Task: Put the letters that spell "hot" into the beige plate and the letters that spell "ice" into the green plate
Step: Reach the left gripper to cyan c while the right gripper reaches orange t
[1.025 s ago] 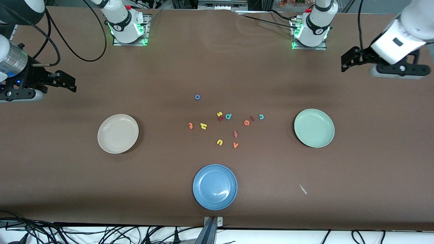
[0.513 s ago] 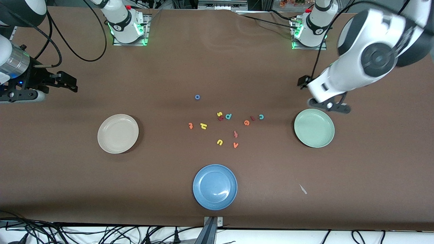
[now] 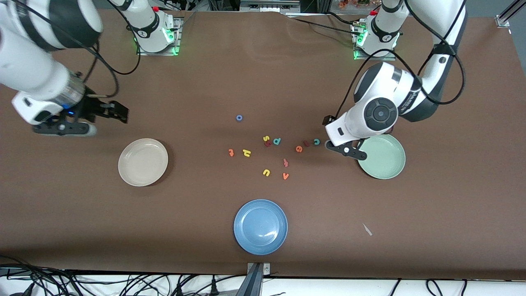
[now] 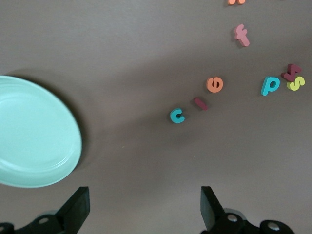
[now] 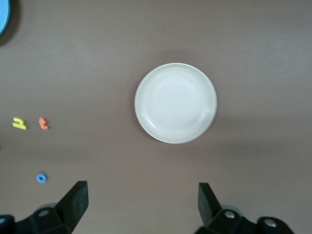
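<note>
The beige plate (image 3: 143, 162) and the green plate (image 3: 382, 156) both sit with nothing in them, so no letter is put away yet.

The left gripper (image 3: 328, 132), fingers spread wide and holding nothing, hangs over the tabletop (image 3: 263, 74) just beside the teal "c" (image 3: 317, 142), with the green plate at its 4 o'clock in the front view.

The right gripper (image 3: 119, 112), fingers spread and holding nothing too, hangs at the beige plate's 11 o'clock.

All six letters are left to move: the "h" (image 3: 246, 153), "o" (image 3: 239, 118), "t" (image 3: 231, 152), "i" (image 3: 306, 143) and "e" (image 3: 299, 149) lie in the middle.

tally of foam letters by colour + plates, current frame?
Yellow letters: 3 (h, s, u)
Orange letters: 3 (t, e, v)
Teal letters: 2 (c, d)
Blue letters: 1 (o)
Dark red letters: 2
Pink letters: 1
Plates: 3
Total: 15
</note>
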### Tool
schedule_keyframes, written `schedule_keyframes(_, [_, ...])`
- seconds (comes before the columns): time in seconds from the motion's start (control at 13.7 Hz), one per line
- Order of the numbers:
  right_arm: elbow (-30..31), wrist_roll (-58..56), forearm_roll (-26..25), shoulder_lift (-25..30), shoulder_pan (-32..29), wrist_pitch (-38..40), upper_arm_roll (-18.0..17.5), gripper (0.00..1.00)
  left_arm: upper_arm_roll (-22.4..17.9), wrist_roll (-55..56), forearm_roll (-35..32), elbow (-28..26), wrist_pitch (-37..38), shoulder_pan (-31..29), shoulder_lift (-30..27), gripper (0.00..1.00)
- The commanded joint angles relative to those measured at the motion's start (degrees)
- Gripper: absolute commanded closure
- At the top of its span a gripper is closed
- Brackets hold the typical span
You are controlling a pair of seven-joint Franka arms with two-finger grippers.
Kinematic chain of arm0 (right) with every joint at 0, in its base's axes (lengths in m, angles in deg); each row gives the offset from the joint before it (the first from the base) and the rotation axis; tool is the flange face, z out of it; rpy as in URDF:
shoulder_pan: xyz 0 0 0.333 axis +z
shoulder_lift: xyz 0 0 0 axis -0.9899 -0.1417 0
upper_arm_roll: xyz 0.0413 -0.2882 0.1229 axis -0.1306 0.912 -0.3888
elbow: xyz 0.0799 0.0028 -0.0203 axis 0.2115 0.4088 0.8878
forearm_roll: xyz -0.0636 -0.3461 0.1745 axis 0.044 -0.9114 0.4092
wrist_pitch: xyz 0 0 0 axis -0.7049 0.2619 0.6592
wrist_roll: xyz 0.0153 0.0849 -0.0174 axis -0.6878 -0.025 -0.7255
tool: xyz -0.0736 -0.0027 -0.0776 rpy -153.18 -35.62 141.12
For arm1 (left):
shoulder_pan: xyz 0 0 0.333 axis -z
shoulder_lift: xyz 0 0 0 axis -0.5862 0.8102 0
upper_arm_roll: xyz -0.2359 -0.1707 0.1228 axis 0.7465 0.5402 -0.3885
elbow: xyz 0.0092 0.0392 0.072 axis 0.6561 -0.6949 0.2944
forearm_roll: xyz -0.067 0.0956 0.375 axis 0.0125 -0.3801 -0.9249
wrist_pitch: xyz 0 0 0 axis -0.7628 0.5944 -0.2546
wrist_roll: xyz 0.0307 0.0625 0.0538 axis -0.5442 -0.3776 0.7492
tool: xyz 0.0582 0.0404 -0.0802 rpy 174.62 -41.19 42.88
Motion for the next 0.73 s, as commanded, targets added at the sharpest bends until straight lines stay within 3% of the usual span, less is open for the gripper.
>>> schedule_keyframes(0.0, [3.0,7.6,0.7,-2.4,3.5,-6.1,0.1,0.00,0.5,-0.1,1.3,-7.7,-6.5,-0.4,-3.2,0.00])
schedule_keyframes(0.37, [2.2,17.9,0.6,-11.4,11.1,-14.0,0.1,0.00,2.4,-0.2,1.0,-20.3,-21.6,-0.2,-4.3,0.00])
schedule_keyframes(0.66, [0.5,22.1,0.3,-18.5,15.6,-19.5,0.2,0.00,2.6,-0.9,0.6,-26.5,-30.9,-0.1,-3.7,0.01])
